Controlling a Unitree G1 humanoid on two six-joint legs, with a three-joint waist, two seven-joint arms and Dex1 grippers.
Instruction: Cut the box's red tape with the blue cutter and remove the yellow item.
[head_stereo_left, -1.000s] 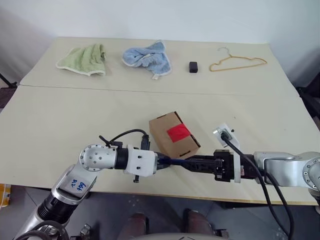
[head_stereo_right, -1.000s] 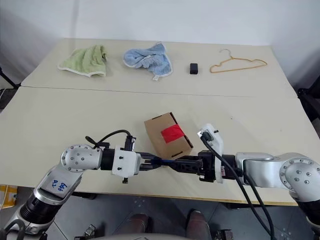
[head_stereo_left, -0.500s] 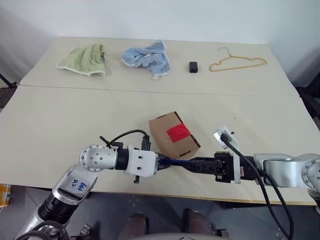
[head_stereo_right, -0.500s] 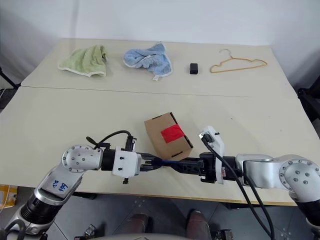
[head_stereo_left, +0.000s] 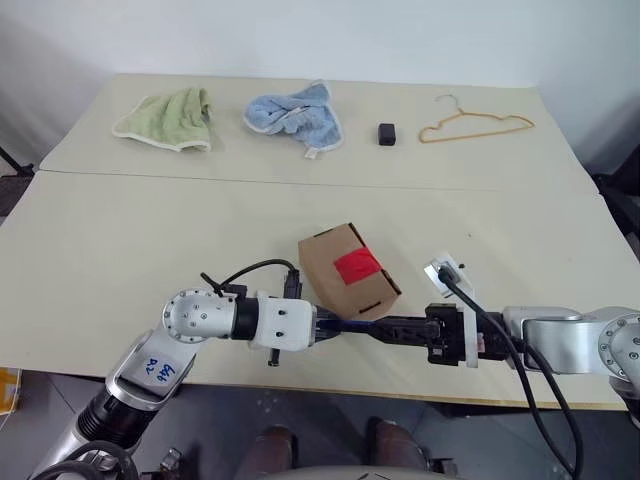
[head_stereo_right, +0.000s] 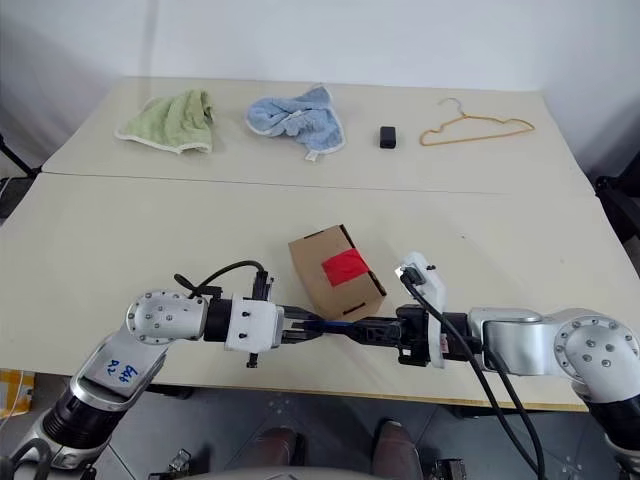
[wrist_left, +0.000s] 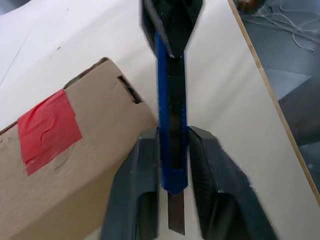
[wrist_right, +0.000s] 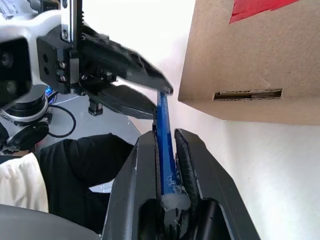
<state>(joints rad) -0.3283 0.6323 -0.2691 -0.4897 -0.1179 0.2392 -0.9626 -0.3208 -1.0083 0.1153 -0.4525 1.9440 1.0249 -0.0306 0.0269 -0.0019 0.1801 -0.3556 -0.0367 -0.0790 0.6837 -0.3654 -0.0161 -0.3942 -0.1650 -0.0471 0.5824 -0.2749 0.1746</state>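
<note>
Left wrist view: the blue cutter (wrist_left: 170, 125) spans both tools just in front of the box (head_stereo_left: 347, 270). Right tool (wrist_right: 167, 150) is clamped on one end; left tool (wrist_left: 172, 150) flanks the other, grip uncertain. Confirm the right tool's hold before releasing, then address the red tape (head_stereo_left: 356, 265).

Setting: robot test lab, staged tabletop bench.

Two pale tables (head_stereo_left: 120, 250) butted together against a bare white wall (head_stereo_left: 320, 35). Unrelated props spaced along far edge: green towel (head_stereo_left: 168, 118), blue towel (head_stereo_left: 296, 114), small black block (head_stereo_left: 386, 133), wire hanger (head_stereo_left: 473, 124). Exposed cable (head_stereo_left: 500, 335) runs along the arm.
</note>
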